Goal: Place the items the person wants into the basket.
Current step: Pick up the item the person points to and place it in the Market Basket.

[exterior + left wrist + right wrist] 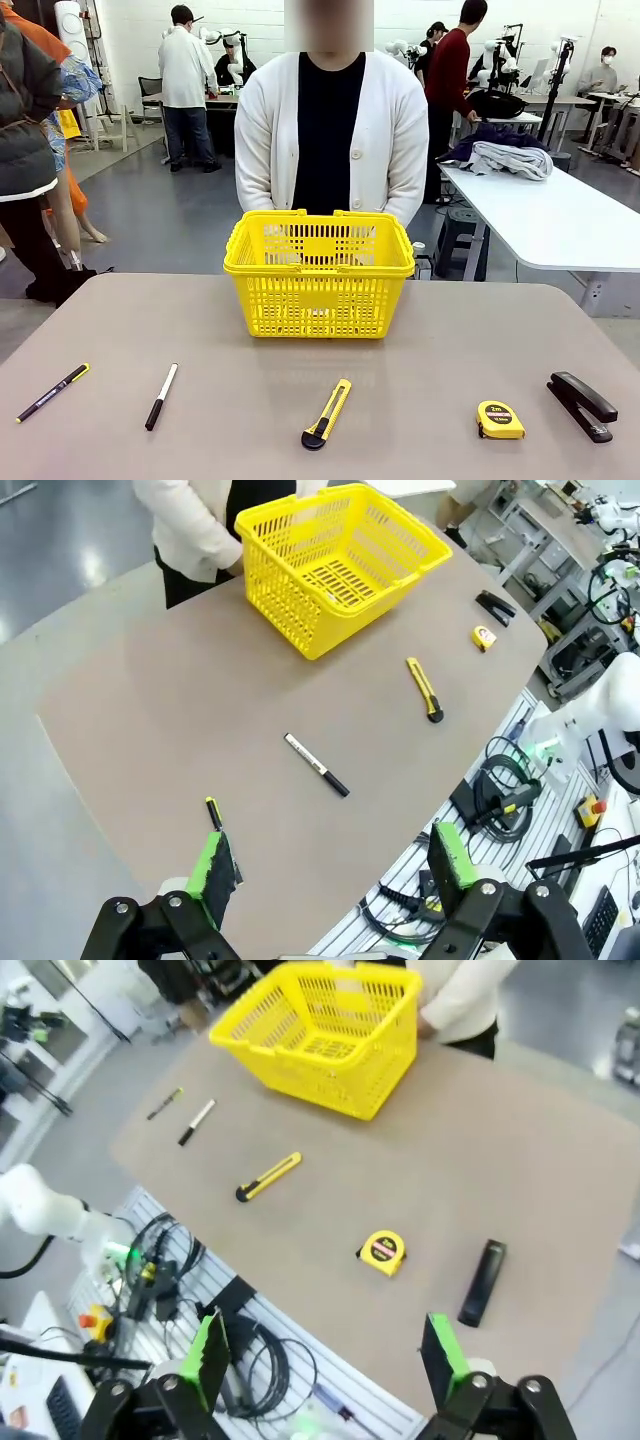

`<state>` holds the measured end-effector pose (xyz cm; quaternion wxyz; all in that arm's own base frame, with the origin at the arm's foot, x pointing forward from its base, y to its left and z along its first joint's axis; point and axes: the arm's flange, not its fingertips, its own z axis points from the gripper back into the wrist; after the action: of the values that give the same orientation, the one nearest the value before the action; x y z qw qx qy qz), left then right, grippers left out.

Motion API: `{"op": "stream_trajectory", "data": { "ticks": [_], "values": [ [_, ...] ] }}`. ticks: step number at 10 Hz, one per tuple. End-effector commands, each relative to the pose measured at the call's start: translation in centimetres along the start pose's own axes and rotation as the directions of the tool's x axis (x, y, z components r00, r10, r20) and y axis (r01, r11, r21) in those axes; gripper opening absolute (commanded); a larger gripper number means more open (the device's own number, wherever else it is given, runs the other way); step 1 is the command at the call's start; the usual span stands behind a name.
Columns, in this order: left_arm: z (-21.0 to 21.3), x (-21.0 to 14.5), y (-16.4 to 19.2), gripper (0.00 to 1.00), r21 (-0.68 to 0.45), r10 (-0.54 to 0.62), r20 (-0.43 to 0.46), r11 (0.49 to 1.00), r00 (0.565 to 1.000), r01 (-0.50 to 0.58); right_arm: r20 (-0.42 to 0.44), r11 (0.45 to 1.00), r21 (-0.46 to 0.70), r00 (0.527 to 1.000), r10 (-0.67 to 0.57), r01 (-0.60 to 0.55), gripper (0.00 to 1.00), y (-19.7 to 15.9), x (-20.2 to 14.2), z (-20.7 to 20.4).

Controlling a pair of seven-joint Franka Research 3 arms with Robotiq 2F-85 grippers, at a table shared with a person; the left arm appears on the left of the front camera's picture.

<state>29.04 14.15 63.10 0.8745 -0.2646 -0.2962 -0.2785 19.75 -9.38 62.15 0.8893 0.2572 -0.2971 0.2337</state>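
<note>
1. Left gripper (330, 860) and right gripper (325, 1352) hover high, jaws apart, empty.
2. Pen (52, 393), marker (161, 396) and tape (500, 419) lie in the near row; basket (319, 290) stands beyond.
3. Knife (327, 413) and stapler (581, 405) share that row, so misreading the person (330, 130) risks a wrong pick.

Front view looks across the table (240, 440); both high wrist views share its basket (318, 300)
</note>
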Motion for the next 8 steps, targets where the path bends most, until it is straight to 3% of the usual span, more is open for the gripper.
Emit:
{"op": "stream_trajectory", "data": {
  "ticks": [1,3,4,8],
  "values": [
    [-0.60,-0.40,-0.02,1.00,0.052,0.046,-0.046,0.998,0.998,-0.043,-0.018,0.999,-0.032,0.999,-0.027,0.026,1.00,-0.24,0.49,1.08],
    [-1.01,-0.32,-0.32,1.00,0.085,0.087,-0.105,0.993,0.991,-0.078,-0.030,0.998,-0.045,0.999,-0.041,0.039,1.00,-0.42,0.93,0.87],
    [-0.59,-0.16,0.33,1.00,0.028,0.028,-0.042,0.999,0.999,-0.027,-0.010,1.000,-0.027,1.000,-0.015,0.015,1.00,-0.17,0.70,0.69],
    [-0.59,-0.16,0.33,1.00,0.028,0.028,-0.042,0.999,0.999,-0.027,-0.010,1.000,-0.027,1.000,-0.015,0.015,1.00,-0.17,0.70,0.69]
  ]
}}
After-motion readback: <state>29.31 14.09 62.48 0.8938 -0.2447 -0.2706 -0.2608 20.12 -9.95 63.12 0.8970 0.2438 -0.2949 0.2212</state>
